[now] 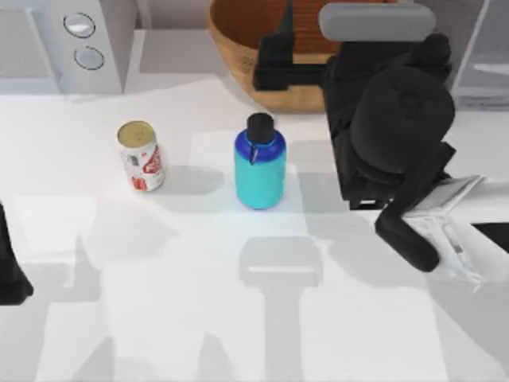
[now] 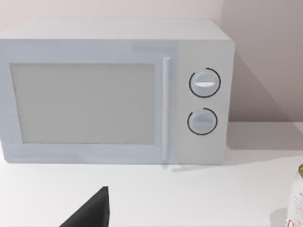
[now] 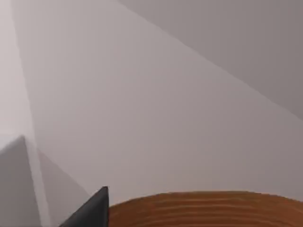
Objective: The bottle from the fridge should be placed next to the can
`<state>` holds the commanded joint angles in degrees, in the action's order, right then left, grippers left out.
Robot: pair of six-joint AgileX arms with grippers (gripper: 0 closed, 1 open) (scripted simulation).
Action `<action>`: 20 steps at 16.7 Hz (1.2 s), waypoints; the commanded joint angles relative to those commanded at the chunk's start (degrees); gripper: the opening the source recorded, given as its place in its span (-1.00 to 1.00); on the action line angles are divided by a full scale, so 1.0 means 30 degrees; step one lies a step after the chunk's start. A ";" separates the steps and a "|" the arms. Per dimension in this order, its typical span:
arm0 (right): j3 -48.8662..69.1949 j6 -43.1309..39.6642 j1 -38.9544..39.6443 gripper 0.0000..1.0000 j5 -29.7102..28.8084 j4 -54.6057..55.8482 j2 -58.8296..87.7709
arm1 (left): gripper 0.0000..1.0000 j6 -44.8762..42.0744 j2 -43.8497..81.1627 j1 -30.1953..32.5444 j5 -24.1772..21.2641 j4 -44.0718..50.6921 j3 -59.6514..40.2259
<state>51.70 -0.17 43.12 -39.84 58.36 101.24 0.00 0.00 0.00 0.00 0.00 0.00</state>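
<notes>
The cyan bottle (image 1: 259,163) with its black cap stands upright on the white table, free of both grippers. The red-and-white can (image 1: 141,155) stands upright to its left, with a gap about one bottle wide between them. A sliver of the can (image 2: 297,198) is at the edge of the left wrist view. The grey fridge (image 1: 487,56) is at the back right corner, partly behind my right arm. My right gripper (image 1: 278,57) hangs behind the bottle, over the rim of a wooden bowl, holding nothing. My left arm (image 1: 8,270) is parked at the table's left edge.
A white microwave (image 1: 71,40) with two round knobs stands at the back left and faces the left wrist camera as the microwave (image 2: 113,94). The wooden bowl (image 1: 238,40) sits at the back centre. A pale panel (image 1: 449,199) at the right is part of my right arm.
</notes>
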 joint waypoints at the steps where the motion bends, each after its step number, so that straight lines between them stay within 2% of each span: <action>1: -0.0706 -0.0014 -0.0777 1.00 0.0863 -0.0827 -0.2011 | 1.00 0.0000 0.0000 0.0000 0.0000 0.0000 0.0000; 8: -0.7033 0.0001 -0.7287 1.00 0.7133 -0.8339 -1.7050 | 1.00 0.0000 0.0000 0.0000 0.0000 0.0000 0.0000; 12: -1.1286 0.0041 -1.0576 1.00 1.0045 -1.3010 -2.4776 | 1.00 0.0000 0.0000 0.0000 0.0000 0.0000 0.0000; 16: -1.4930 0.0064 -1.2925 1.00 1.2147 -1.6953 -3.0577 | 1.00 0.0000 0.0000 0.0000 0.0000 0.0000 0.0000; 20: -1.7035 0.0059 -1.4234 1.00 1.3192 -1.9241 -3.3490 | 1.00 0.0000 0.0000 0.0000 0.0000 0.0000 0.0000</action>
<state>0.59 0.01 0.42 -0.26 0.63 0.77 0.00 0.00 0.00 0.00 0.00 0.00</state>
